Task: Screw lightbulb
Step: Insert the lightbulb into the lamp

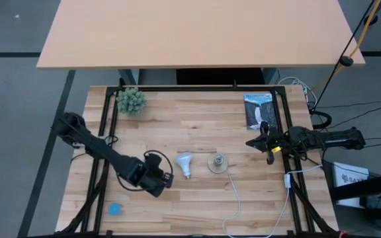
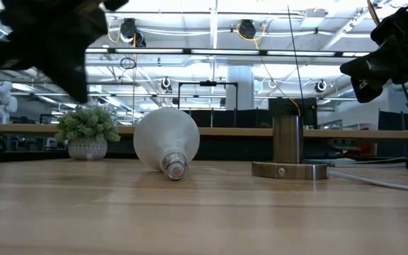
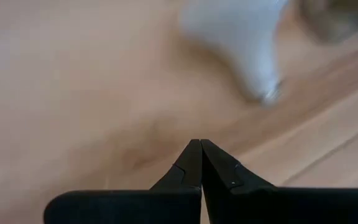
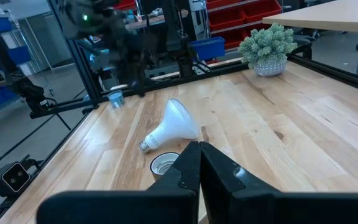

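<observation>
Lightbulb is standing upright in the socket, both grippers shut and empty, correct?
Not quite. The lightbulb lies on its side on the table, beside the socket, as the low view shows. Both the left gripper and right gripper are shut and empty.

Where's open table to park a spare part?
Free: the strip between the plant and the booklet, and the front edge between the blue cap and the white cord. Crowded: mid-table, where the lightbulb, the socket and the left gripper sit close together.

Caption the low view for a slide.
Bulb lying on its side on the table, socket upright beside it, small plant behind.
</observation>
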{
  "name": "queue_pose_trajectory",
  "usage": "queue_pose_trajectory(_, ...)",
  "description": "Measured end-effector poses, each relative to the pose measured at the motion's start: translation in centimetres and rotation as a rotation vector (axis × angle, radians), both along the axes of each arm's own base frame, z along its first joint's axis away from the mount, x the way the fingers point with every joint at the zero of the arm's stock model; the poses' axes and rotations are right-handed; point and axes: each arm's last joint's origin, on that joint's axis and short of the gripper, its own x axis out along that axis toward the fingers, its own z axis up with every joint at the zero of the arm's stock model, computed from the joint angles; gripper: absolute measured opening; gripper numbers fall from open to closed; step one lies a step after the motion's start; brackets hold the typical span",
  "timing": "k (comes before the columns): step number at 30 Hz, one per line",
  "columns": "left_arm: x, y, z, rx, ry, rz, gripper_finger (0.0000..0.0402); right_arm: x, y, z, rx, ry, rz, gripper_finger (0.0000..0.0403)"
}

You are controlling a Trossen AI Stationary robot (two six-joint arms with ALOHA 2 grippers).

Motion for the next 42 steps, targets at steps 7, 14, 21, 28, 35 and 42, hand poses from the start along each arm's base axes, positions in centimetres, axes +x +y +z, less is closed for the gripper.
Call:
queue_pose_trajectory(7,0.7,0.3,-2.5,-0.024,0.165,-0.040,0.0000,0.0,0.0,0.0,0.000,0.000,0.000,0.0000)
queue_pose_trajectory(14,1.6,1.1,-3.9,0.019,0.208,-0.069,0.0000,0.0,0.0,0.0,0.000,0.000,0.000,0.0000)
queue_pose_trajectory(21,2.1,1.1,-5.2,-0.018,0.254,-0.046,0.0027,0.0,0.0,0.0,0.000,0.000,0.000,0.0000)
queue_pose_trajectory(28,2.7,0.6,-6.3,-0.088,0.254,-0.054,0.0094,0.0,0.0,0.0,0.000,0.000,0.000,0.0000)
queue_pose_trajectory(35,3.0,0.4,-6.3,-0.107,0.228,-0.034,0.0174,0.0,0.0,0.0,0.000,0.000,0.000,0.0000)
queue_pose_trajectory(42,3.2,0.4,-6.3,-0.077,0.196,-0.022,0.0223,0.0,0.0,0.0,0.000,0.000,0.000,0.0000)
